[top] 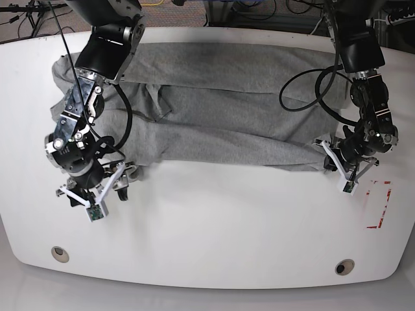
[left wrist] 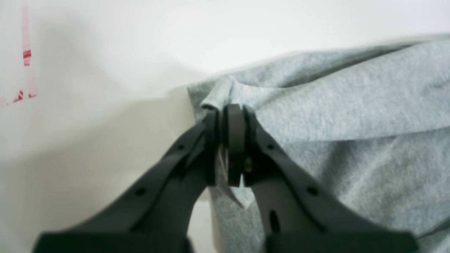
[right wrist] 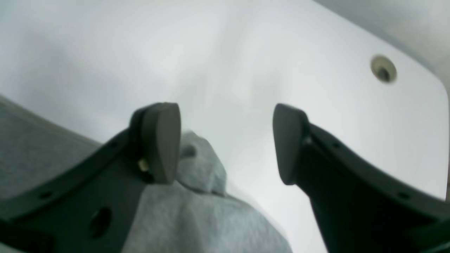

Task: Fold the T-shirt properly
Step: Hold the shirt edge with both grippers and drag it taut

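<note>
Spread lengthwise across the far half of the white table (top: 207, 227): the T-shirt (top: 220, 110), heather grey, already doubled over itself into a long band with the near edge running roughly from one arm to the other; no lettering visible in any view

Pressed together on a puckered bit of the near hem: left gripper (left wrist: 230, 116), pads shut tight with a small ridge of grey cloth bunched just above them; held so, by the look of it, to keep that corner pinned and taut as an anchor for the fold

Spread wide apart: right gripper (right wrist: 226, 140), nothing between the pads, only bare table beyond; a loose peak of grey fabric lying below and behind one pad, touching or not, hard to tell which; in the base view placed at the opposite near corner of the band, over the cloth edge (top: 120, 176)

Judged from this: one corner let go or not yet taken, the other kept in a pinch, so the fold only partway done; likely risk, the free corner slumping or dragging out of line if the pinned side moves alone; red tape marks (top: 382, 207) near the pinned end, perhaps a placement guide, purpose not certain
</note>
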Robot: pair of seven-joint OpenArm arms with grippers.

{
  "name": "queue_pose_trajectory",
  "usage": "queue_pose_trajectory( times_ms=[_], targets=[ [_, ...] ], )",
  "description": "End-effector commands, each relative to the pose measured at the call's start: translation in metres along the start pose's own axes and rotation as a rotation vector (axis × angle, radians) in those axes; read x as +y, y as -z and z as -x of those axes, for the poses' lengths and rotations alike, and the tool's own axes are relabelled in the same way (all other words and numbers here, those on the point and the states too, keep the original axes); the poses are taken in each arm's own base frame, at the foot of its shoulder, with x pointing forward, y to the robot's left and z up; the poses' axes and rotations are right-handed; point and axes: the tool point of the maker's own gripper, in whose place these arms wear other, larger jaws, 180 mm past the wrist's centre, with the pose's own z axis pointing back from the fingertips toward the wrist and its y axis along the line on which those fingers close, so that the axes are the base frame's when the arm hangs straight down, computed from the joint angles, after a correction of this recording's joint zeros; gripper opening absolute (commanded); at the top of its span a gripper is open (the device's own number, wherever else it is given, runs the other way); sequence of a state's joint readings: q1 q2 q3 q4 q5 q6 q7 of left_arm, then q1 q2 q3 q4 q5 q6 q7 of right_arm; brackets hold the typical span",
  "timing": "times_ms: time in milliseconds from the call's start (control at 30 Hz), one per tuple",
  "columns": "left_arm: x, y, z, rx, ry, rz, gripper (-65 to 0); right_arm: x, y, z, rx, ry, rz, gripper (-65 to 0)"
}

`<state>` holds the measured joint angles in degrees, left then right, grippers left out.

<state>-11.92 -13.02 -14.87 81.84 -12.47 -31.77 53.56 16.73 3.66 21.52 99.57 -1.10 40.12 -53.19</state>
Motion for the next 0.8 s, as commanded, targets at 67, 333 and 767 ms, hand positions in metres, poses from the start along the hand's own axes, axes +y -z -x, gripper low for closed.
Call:
queue_pose_trajectory(
  times_ms=[67, 333, 767],
  targets=[
    [0.008, -0.007, -0.020, -0.057, 0.011, -0.016, -63.2, -0.038, -0.004, 0.018, 0.021, 0.055, 0.059, -29.5],
    [0.008, -0.007, -0.020, -0.056, 0.011, -0.016, -63.2, -0.069, 0.012, 0.062, 0.062, 0.147, 0.057, -29.5],
    [0.008, -0.007, -0.019, -0.055, 0.012, -0.018, -63.1, -0.075, 0.010, 0.111, 0.119, 0.243, -0.004, -28.9]
  ],
)
